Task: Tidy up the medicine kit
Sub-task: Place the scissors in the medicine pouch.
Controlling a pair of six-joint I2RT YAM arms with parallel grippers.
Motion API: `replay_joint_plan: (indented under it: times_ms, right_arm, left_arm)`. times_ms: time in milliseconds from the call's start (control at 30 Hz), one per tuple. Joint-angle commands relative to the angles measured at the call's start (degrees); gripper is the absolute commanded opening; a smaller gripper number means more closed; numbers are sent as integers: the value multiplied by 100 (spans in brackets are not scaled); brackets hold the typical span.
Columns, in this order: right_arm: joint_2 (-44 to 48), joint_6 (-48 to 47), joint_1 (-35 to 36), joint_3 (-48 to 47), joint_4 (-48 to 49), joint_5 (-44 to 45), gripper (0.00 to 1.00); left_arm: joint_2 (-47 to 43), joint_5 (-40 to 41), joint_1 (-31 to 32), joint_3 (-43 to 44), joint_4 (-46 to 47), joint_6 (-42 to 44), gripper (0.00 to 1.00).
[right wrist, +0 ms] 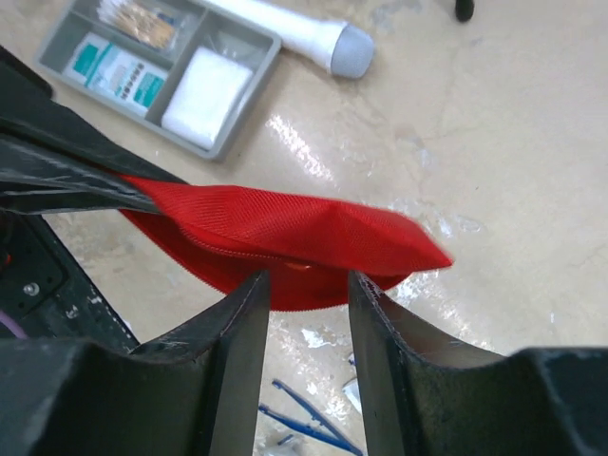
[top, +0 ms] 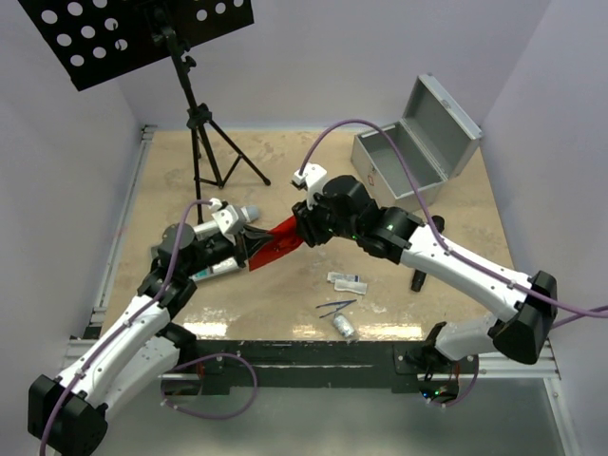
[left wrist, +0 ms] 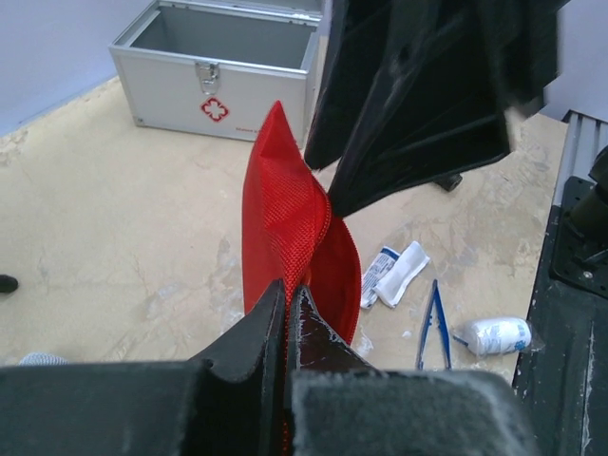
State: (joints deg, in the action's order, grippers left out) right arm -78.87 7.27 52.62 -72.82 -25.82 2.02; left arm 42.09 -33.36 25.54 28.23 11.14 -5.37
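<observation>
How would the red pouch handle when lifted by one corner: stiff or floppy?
Probably floppy: the red pouch is mesh fabric that creases and folds where the left gripper pinches it. Likely light, since a single edge pinch seems to hold it off the table. It looks nearly flat, so it may sag or twist when moved.

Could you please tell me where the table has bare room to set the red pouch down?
Bare table lies between the tripod stand and the open case, and along the near edge left of the tweezers. Crowded: packets, tweezers and bandage roll by the right arm.
</observation>
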Motion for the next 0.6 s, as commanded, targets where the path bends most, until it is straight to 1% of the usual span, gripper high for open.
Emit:
replay_joint_plan:
  times_ms: [0, 100, 167, 233, 367, 467, 567]
  right_arm:
    - [477, 204, 11, -479, 95, 211, 44]
    - [688, 319, 11, -506, 69, 552, 47]
    - [829, 450, -6, -348, 130, 851, 47]
    - [943, 678, -59, -68, 200, 1150, 47]
    - [1180, 1372, -234, 688, 385, 1617, 47]
    - [1217, 1795, -296, 1382, 622, 1451, 48]
    - [761, 1962, -305, 1770, 561, 995, 49]
  left_arm:
    - [159, 382, 21, 209, 3, 0, 0]
    - [361, 900, 21, 349, -242, -8, 0]
    - [502, 1312, 21, 464, -427, -17, 0]
    - [590, 1630, 21, 560, -621, 26, 0]
    - [485, 2131, 21, 570, -656, -17, 0]
    - [406, 2395, 21, 552, -718, -17, 0]
    - [371, 2545, 21, 535, -771, -43, 0]
